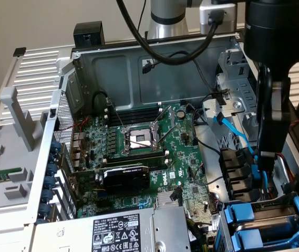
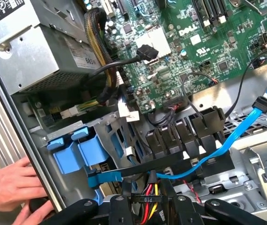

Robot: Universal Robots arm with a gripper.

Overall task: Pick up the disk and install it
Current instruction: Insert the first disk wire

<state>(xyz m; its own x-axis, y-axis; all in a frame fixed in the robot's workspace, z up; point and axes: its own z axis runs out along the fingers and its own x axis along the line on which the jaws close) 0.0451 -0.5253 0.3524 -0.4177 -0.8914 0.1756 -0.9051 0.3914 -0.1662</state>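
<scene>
My tool (image 1: 267, 153) hangs low inside the open case (image 1: 138, 68), over a blue cable (image 2: 227, 140) and just beside the drive cage (image 2: 112, 133). The fingers (image 2: 119, 201) are apart, with nothing clamped as far as I can see. A red-yellow wire bundle (image 2: 147, 206) shows in the gap beyond them. The disk (image 1: 246, 214) is not in my grip. It sits in the cage, below and to one side of the tool, next to a second blue carrier (image 1: 254, 240); which of the two is mine is my guess. The case lies on its side, likely so the inside is reachable from above. A person's hand (image 2: 9, 185) rests on the case edge past the cage, probably steadying it. The disk stands on edge with its long axis along the cage rails. Its blue front points toward the power supply (image 1: 112, 231), away from the outer wall.
</scene>
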